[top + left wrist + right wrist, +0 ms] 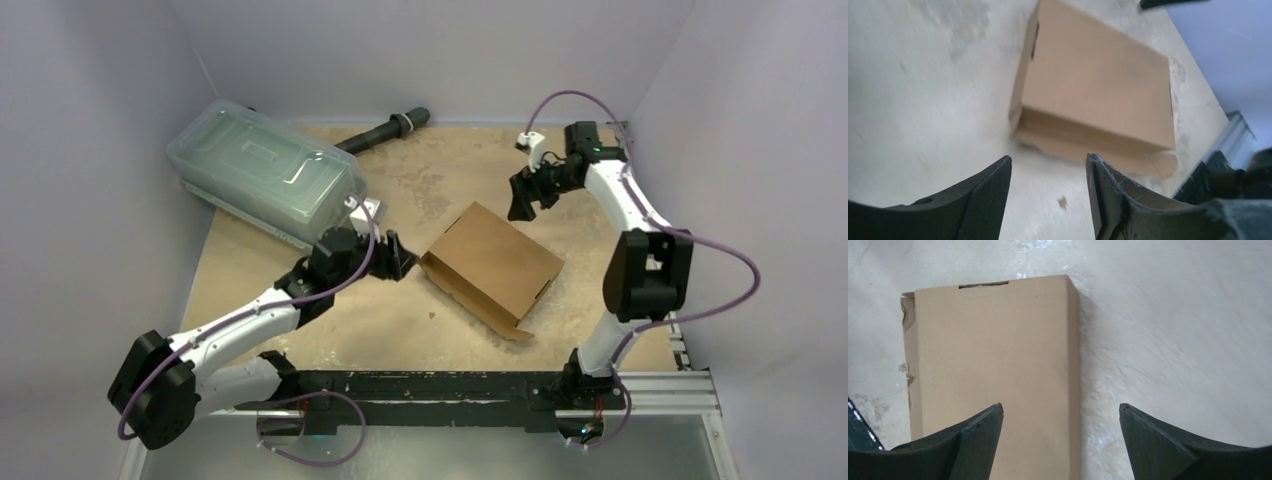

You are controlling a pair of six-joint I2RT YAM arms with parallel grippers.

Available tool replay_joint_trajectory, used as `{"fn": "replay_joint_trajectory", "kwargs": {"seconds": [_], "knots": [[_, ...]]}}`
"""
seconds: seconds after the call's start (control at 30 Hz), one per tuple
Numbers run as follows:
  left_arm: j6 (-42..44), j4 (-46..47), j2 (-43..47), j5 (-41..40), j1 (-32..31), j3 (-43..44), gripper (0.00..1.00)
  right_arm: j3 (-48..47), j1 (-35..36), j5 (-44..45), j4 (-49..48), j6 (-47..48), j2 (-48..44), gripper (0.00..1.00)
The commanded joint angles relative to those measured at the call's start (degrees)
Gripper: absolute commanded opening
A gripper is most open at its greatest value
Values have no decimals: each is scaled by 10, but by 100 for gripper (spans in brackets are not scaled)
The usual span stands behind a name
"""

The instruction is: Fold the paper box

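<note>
While left gripper and right gripper gape, paper box folded (untouched).

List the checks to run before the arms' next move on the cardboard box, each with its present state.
1. Left gripper open, empty: ok.
2. Right gripper open, empty: ok.
3. Both grippers apart from the paper box: ok.
4. Lid lying flat: ok.
5. Front flap fully tucked: not ok, its edge juts out over the table.
6. Side tabs locked inside: cannot tell.
</note>
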State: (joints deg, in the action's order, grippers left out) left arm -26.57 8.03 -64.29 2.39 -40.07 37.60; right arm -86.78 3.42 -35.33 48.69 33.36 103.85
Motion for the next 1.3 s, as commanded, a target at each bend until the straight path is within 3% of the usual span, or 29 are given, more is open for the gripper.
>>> {"fn": "replay_joint_trajectory", "kwargs": {"seconds": [0.0,0.13,0.27,0.33,0.5,0.67,0.83,1.07,1.27], "knots": [[-174,75,37,88,0,-122,49,71,-57,-28,-39,6,-91,87],[-235,117,53,73,-53,-151,41,181,-75,35,-111,14,-165,82],[-239,93,-4,26,-105,-68,28,255,-80,87,-150,10,-189,62],[-248,94,-54,24,-115,-31,20,280,-82,106,-169,0,-189,47],[-267,105,-174,16,-138,26,3,310,-83,139,-194,-11,-190,31],[-253,78,-247,1,-152,68,0,295,-93,96,-164,4,-204,30],[-241,70,-295,-1,-156,105,0,257,-112,31,-109,21,-216,36],[-230,58,-339,-6,-156,142,0,269,-122,163,-178,-9,-197,31],[-224,52,-364,-3,-156,156,0,288,-121,165,-138,33,-167,22]]}}
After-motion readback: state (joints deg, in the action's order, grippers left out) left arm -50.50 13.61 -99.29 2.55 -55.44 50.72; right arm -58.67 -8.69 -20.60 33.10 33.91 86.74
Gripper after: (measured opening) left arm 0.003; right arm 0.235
